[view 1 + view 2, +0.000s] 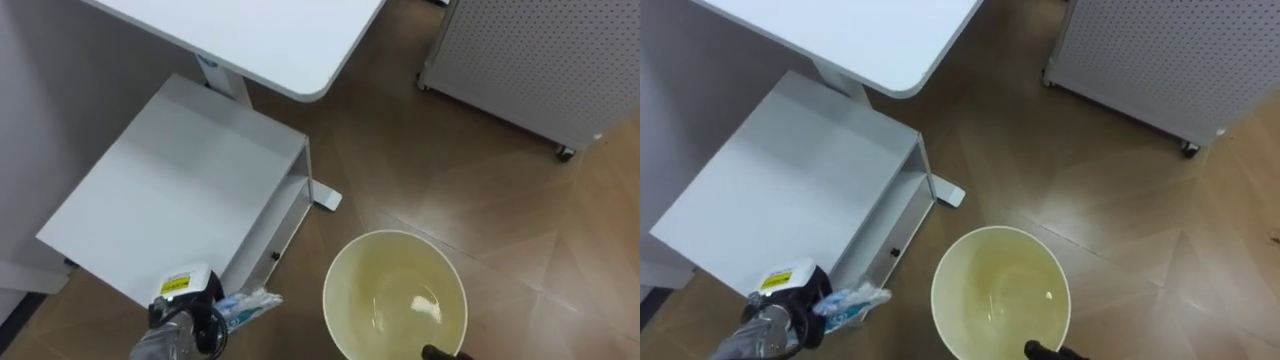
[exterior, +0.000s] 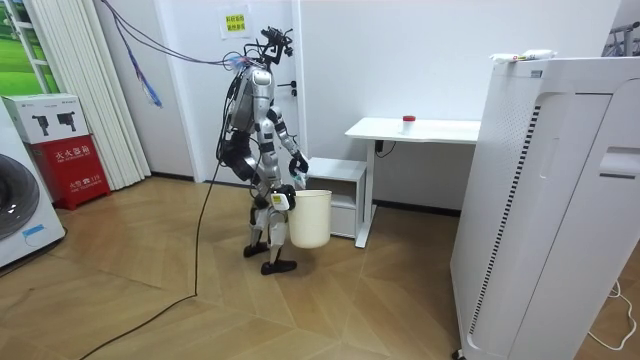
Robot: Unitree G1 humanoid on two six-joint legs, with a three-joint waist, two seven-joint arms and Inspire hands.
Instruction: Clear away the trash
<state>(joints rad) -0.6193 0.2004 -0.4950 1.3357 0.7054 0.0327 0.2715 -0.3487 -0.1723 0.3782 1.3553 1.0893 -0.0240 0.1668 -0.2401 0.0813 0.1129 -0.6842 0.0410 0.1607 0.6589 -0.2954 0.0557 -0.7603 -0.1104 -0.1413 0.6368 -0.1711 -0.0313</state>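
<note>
At lower left, the left hand [image 1: 188, 316] grips a crumpled wrapper [image 1: 250, 303]; centre it above the wastebasket [image 1: 395, 262] before releasing.

Bin [image 1: 395, 235]: mouth faces up and wide open, so the approach from above is free.

Left of bin: low white cabinet [image 1: 180, 190], its front corner near the rim, with a narrow open gap between. The left hand [image 1: 185, 318] is over the cabinet's near front edge, fingers closed on a plastic wrapper [image 1: 250, 303]. The wrapper tip is just short of the rim, with nothing between the two.

Beyond bin, left: the white desk surface [image 1: 270, 40] overhangs the cabinet top. The desk foot [image 1: 325, 197] juts onto the floor [image 1: 480, 190].

Beyond bin, right: perforated panel on casters [image 1: 540, 60], well apart, with broad bare floor between.

Near rim of bin: the right hand [image 1: 445, 354] is at the edge.
</note>
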